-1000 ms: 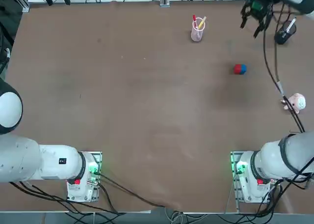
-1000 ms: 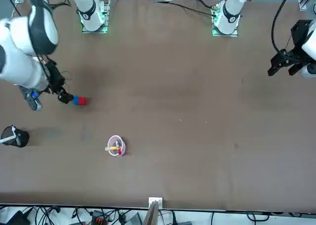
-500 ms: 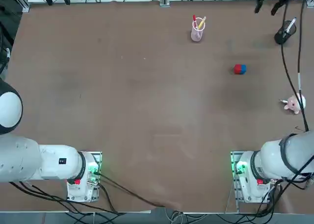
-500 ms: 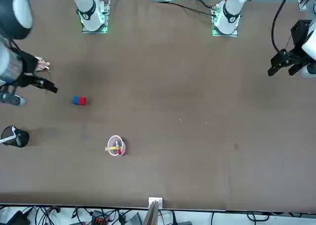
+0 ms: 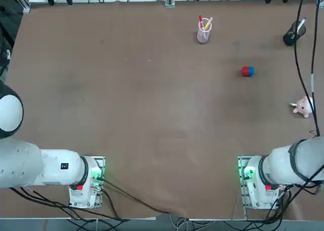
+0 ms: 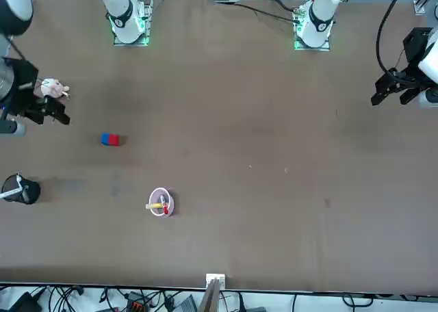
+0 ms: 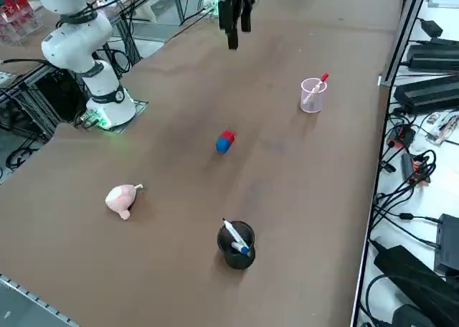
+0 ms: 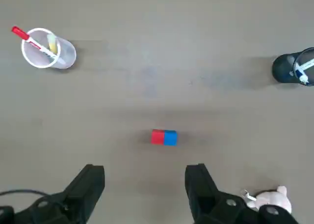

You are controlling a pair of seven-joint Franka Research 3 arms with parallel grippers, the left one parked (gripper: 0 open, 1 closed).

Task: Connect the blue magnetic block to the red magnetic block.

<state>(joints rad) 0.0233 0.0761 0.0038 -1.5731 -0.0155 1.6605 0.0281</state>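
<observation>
Right wrist view: red block (image 8: 158, 137) and blue block (image 8: 170, 138) seen joined face to face on the surface (image 8: 122, 101). Right end effector (image 8: 144, 177) held above the surface, opened wide, nothing gripped. In the top view, the pair is placed between the clear cup (image 5: 203, 35) and the pink pig toy (image 5: 303, 107); pens kept in clear cup and black cup (image 5: 290, 37).

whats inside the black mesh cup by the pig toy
The black cup holds a white marker with its tip over the rim, and a second pen with a blue end. Its bottom is hidden by the wall and pens. The open right gripper hovers away from it.
</observation>
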